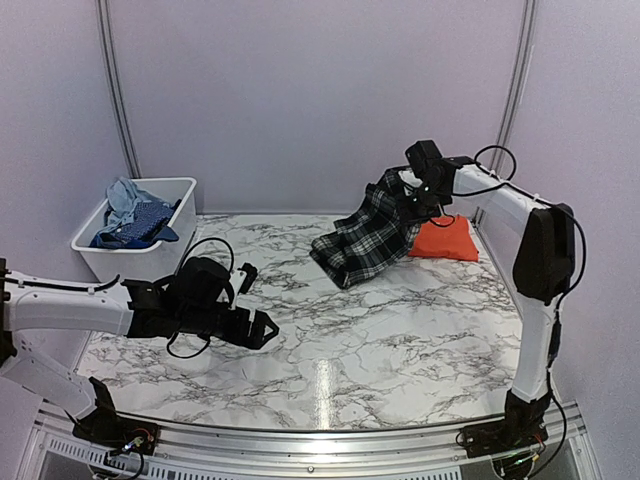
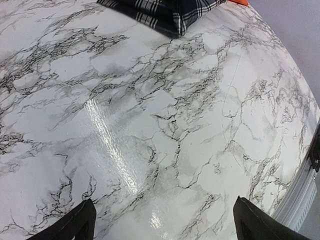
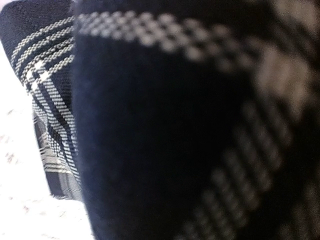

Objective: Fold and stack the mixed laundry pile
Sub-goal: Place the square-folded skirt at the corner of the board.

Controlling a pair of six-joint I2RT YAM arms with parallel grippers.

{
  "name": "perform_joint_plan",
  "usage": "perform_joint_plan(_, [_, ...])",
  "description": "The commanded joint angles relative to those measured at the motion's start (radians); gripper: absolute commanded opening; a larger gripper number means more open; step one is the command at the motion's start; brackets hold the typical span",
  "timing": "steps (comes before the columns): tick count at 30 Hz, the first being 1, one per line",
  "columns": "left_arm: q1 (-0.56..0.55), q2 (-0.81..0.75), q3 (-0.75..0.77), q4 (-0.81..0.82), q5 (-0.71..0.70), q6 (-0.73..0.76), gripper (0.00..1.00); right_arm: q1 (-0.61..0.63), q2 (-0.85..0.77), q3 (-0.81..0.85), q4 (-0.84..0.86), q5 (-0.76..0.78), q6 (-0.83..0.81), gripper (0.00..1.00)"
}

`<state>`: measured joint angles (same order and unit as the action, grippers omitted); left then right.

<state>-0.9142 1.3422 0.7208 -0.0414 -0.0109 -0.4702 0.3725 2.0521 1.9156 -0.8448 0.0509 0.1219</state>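
Note:
The black-and-white plaid piece (image 1: 368,240) lies at the back right of the marble table, its far end lifted off the surface. My right gripper (image 1: 412,198) is shut on that raised end. In the right wrist view the plaid cloth (image 3: 165,125) fills the frame and hides the fingers. A folded orange T-shirt (image 1: 445,240) lies just right of the plaid, partly under it. My left gripper (image 1: 257,300) hovers open and empty over the front left of the table; its fingertips (image 2: 75,225) frame bare marble, with the plaid piece (image 2: 165,12) far ahead.
A white plastic bin (image 1: 170,255) stands at the back left, holding a pale blue denim-like piece (image 1: 124,198) and a dark blue patterned cloth (image 1: 140,225). A metal rail (image 1: 300,435) runs along the table's near edge. Pale walls enclose the table.

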Motion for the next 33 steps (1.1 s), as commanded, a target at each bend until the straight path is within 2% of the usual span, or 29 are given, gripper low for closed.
perform_joint_plan(1, [0.013, 0.009, 0.047, -0.064, -0.017, 0.044, 0.99, -0.06, 0.02, 0.151, -0.028, 0.126, -0.081, 0.0])
perform_joint_plan(8, [0.027, 0.019, 0.083, -0.12, -0.025, 0.091, 0.99, -0.1, 0.061, 0.271, -0.032, 0.163, -0.152, 0.0])
perform_joint_plan(19, [0.04, 0.026, 0.067, -0.131, -0.017, 0.105, 0.99, -0.11, 0.062, 0.411, -0.063, 0.168, -0.167, 0.0])
perform_joint_plan(25, [0.042, 0.037, 0.07, -0.131, -0.013, 0.112, 0.99, -0.165, 0.057, 0.363, -0.041, 0.144, -0.176, 0.0])
perform_joint_plan(33, [0.042, 0.042, 0.069, -0.133, -0.002, 0.109, 0.99, -0.234, 0.084, 0.16, 0.056, 0.109, -0.22, 0.0])
